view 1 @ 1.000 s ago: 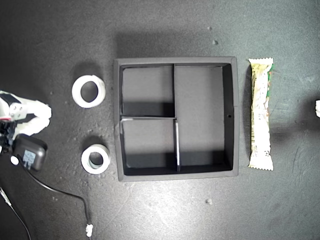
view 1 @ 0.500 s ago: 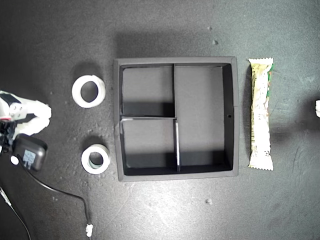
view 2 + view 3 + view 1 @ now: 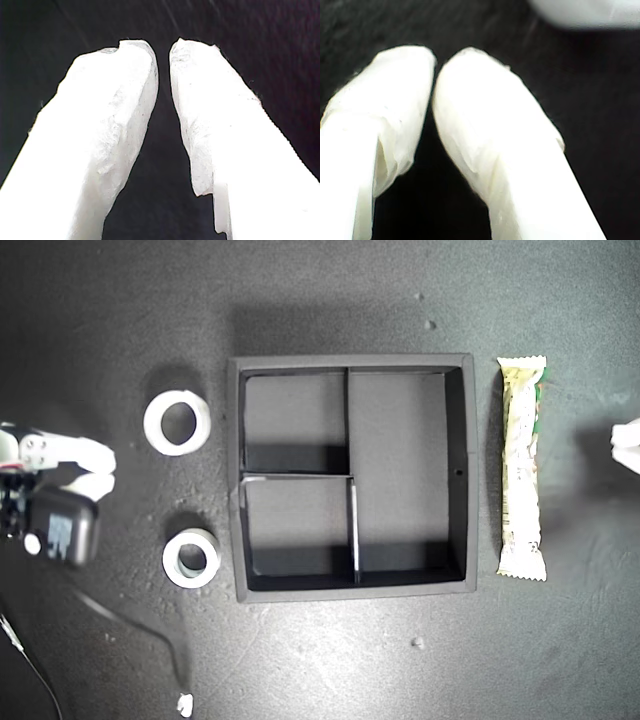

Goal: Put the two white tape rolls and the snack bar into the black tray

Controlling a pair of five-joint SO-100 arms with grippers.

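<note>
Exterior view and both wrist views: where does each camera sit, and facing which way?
Exterior view: overhead, facing straight down on the black tray and snack bar; white arm parts at both side edges.
First wrist view: on my first gripper, looking along it at the dark table.
Second wrist view: likewise on my second gripper.
Shared: the dark table.

Table [image 3: 330, 300]: matt black, slightly grainy, with pale specks and faint scuffs.
Tray [image 3: 352, 361]: matt black, smooth flat walls, thin dividers with pale edges.
Bar [image 3: 522, 467]: crinkly cream-yellow wrapper with a slight sheen, green touches, serrated sealed ends.
Large roll [image 3: 177, 422]: white, smooth, matt.
Small roll [image 3: 191, 558]: white, smooth, greenish-grey core.
Wrist camera: black plastic, dull sheen.
First gripper [image 3: 163, 47]: jaws white, rough, pitted surface.
Second gripper [image 3: 435, 60]: jaws wrapped in white, smooth, wrinkled tape-like covering.
</note>
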